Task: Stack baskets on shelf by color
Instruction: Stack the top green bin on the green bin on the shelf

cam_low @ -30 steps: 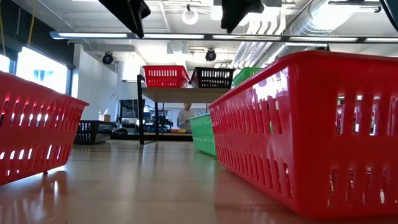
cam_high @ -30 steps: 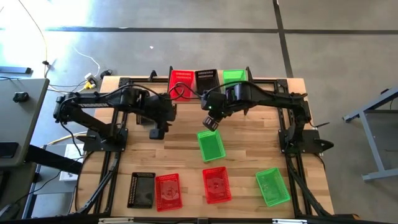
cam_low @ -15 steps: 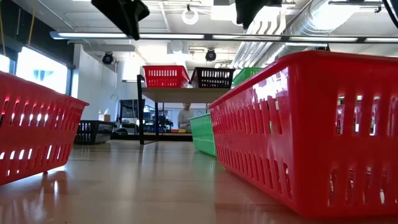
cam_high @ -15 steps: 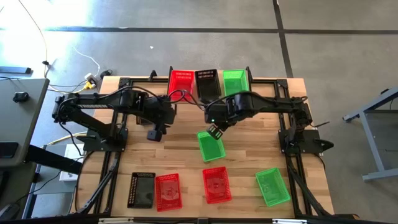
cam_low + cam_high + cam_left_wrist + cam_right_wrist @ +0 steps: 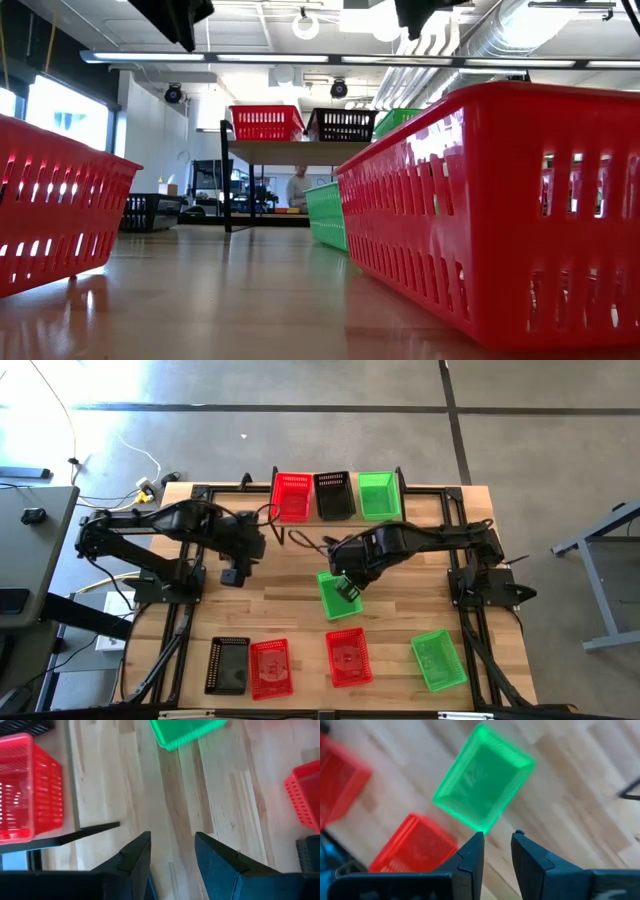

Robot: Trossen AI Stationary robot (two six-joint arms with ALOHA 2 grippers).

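Three baskets sit side by side on the shelf (image 5: 336,515) at the far edge of the table (image 5: 290,610): a red basket (image 5: 292,495), a black basket (image 5: 333,494) and a green basket (image 5: 377,494), in that order from left to right as we look down; six more lie on the table itself, one a black basket mostly hidden under the left arm; a green one (image 5: 338,596) lies near the middle, tilted a little off the table's lines, and along the near edge we count a black one (image 5: 228,664), a red one (image 5: 271,667), a second red one (image 5: 348,657) and a green one at the right end (image 5: 438,659); we see nine in all from above; the right gripper (image 5: 347,586) hangs over the far end of the middle green basket, and from its wrist we see its fingers (image 5: 471,854) parted by a narrow gap with nothing between them, the green basket lying just beyond their tips; the left gripper (image 5: 232,575) hangs above bare wood in front of the shelf's left part, close by the mostly hidden black basket; its fingers (image 5: 134,855) stand open and empty over the planks.
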